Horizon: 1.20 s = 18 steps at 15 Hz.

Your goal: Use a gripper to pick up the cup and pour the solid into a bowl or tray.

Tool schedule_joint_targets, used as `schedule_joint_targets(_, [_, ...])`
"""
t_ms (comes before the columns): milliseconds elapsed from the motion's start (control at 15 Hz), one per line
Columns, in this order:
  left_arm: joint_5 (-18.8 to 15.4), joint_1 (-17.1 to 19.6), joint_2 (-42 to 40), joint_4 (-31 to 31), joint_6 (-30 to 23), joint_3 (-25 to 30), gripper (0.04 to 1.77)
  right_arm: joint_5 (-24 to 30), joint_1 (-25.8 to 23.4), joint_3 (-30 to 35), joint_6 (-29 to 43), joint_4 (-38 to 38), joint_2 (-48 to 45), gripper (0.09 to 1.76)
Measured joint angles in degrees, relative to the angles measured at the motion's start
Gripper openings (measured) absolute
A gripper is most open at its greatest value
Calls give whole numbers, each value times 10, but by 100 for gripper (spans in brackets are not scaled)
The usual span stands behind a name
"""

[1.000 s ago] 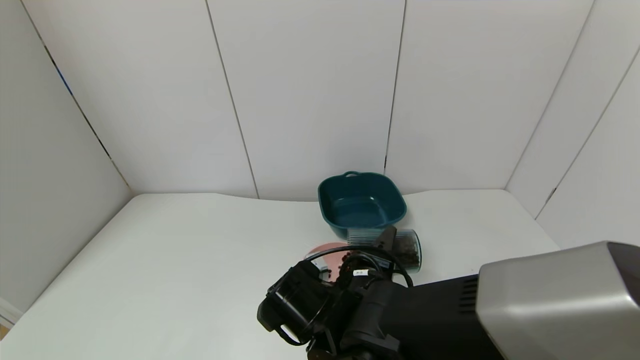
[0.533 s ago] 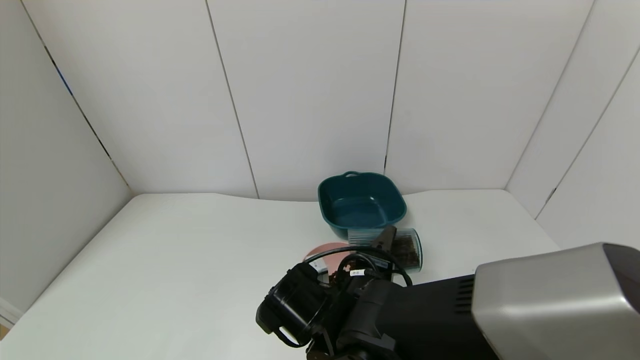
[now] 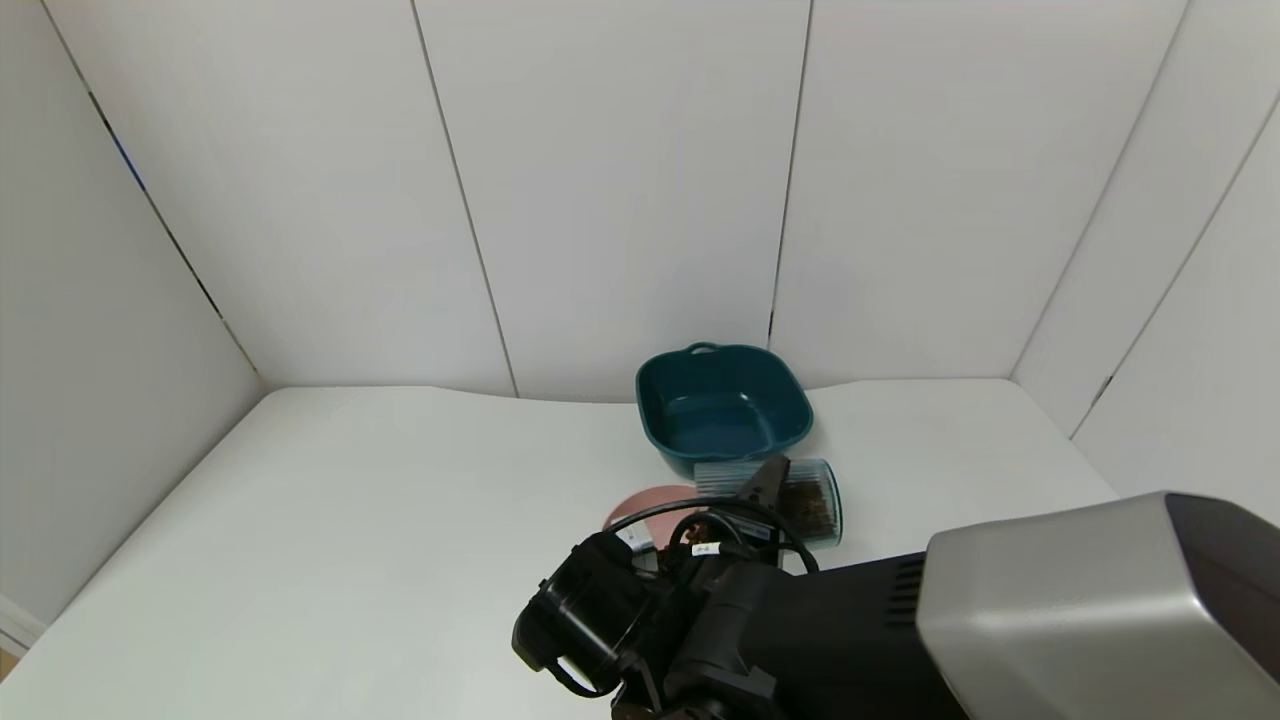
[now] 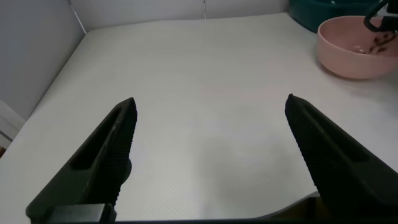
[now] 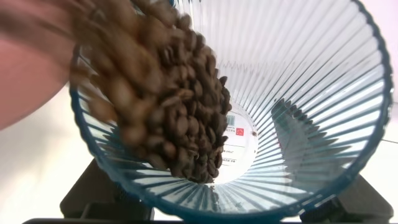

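Cups: one [image 3: 795,500], tipped, clamped by right tool [image 3: 765,485] | bowls: one pink [image 4: 356,45] | left tool [image 4: 208,155]: spread, idle

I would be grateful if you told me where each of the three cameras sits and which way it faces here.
Head view: high on the torso, looking forward and down at the table, teal dish and tilted cup; the right arm fills the near right.
Left wrist view: low over the table, facing across bare table; the open left gripper frames it, the pink bowl at the upper right edge.
Right wrist view: looking into the cup's mouth at the coffee beans; the right gripper shows behind.
Shared: the pink bowl appears in all views.
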Motion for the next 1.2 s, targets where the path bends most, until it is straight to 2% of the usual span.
schedule_joint_targets(467, [0, 0, 0, 0, 0, 0, 172, -15, -1, -19, -2, 27, 5, 132])
schedule_joint_targets(1200, [0, 0, 0, 0, 0, 0, 172, -15, -3, -23, -1, 28, 7, 132])
